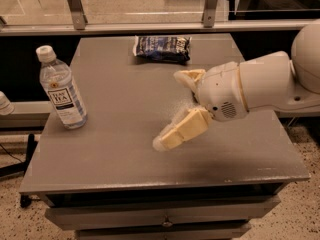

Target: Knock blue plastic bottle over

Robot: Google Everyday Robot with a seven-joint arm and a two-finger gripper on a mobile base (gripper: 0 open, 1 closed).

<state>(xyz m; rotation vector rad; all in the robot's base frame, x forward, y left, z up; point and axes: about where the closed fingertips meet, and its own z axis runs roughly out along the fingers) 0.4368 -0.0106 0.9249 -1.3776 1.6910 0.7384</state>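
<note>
The gripper (pixel 168 109) hangs over the table (pixel 125 176), fingers spread wide and empty. The blue plastic bottle (pixel 61 91) stands upright well beyond its fingertips. Behind the gripper, the arm (pixel 270 81) is cut off at the edge.

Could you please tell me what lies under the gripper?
Only bare grey table shows under the open gripper, hanging mid-table; its lower finger hides a small patch. The blue plastic bottle stands far left.

gripper (pixel 168 109): above table (pixel 115 159) centre, fingers spread
blue plastic bottle (pixel 62 91): upright, left edge, well apart from gripper
snack bag (pixel 162 48): far edge, flat
</note>
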